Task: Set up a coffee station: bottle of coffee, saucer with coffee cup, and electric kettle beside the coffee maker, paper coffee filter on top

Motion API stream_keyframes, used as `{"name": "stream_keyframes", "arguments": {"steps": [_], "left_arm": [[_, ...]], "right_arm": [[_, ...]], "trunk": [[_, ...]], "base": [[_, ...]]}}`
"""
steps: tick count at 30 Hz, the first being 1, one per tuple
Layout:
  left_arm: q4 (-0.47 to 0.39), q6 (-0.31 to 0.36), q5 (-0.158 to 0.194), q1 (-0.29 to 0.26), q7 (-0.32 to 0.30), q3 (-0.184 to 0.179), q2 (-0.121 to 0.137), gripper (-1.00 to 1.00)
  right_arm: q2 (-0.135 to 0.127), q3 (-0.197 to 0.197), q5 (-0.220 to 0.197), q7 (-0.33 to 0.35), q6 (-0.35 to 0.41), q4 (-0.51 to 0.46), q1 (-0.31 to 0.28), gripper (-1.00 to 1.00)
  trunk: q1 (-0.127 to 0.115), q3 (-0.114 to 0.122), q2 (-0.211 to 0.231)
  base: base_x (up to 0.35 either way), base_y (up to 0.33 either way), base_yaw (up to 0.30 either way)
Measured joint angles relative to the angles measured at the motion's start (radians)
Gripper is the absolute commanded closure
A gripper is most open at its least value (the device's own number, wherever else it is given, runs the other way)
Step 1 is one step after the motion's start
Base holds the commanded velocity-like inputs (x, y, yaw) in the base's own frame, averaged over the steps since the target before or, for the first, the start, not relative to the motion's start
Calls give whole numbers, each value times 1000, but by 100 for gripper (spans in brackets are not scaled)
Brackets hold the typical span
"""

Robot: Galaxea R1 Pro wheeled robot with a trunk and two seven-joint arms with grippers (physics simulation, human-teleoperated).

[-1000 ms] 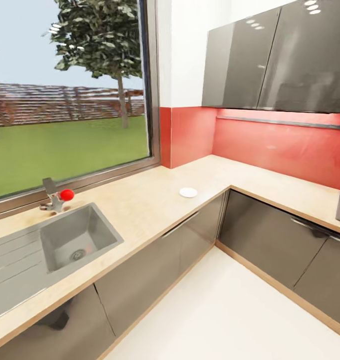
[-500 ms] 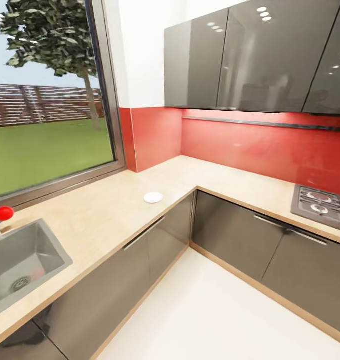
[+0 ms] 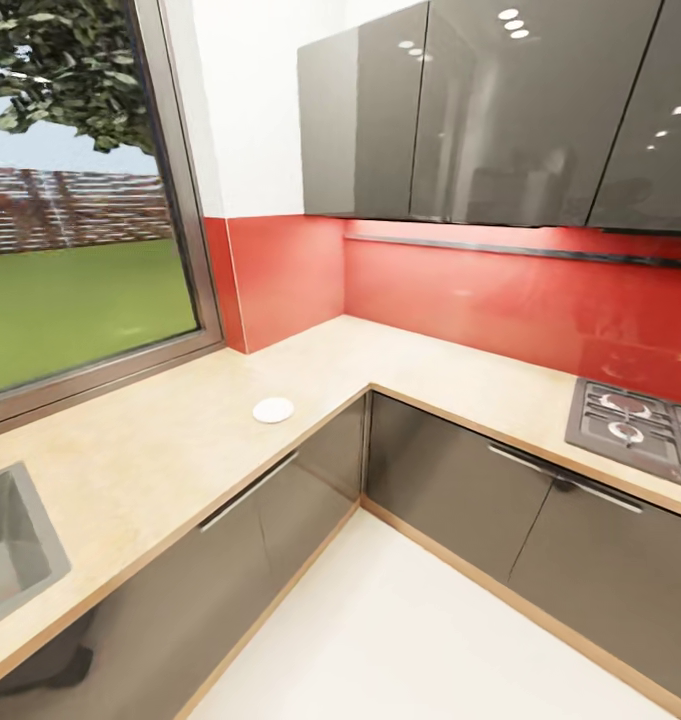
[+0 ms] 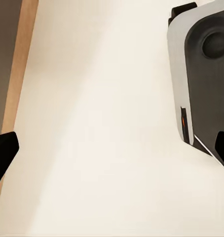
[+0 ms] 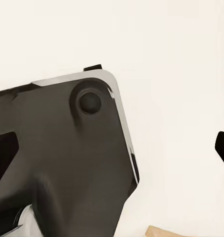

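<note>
Small white round saucer (image 3: 273, 409) seen near tabletop's inner-corner front edge; judged light, brittle, rim-gripped. Both claws spread, empty.

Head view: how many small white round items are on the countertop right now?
1. A small white round item lies flat on the countertop near the inner corner, close to the front edge, between the sink and the stove. More may lie outside the frame.

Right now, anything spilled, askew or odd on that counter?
Nothing stands out. The beige L-shaped countertop carries a small white round disc lying flat near the corner, no spill around it. The steel sink and grey gas hob sit flush. Grey cabinet doors are all closed.
</note>
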Motion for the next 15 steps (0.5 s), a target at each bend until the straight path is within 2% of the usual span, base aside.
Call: {"name": "stream_keyframes", "arguments": {"steps": [6, 15], "left_arm": [[0, 0, 2, 0, 0, 4, 0, -100], [-2, 1, 2, -1, 0, 10, 1, -100]], "right_arm": [[2, 1, 1, 0, 0, 1, 0, -100], [2, 1, 1, 0, 0, 1, 0, -100]], "trunk": [[0, 4, 0], [0, 9, 0]], "base": [[232, -248, 201], [193, -274, 263]]}}
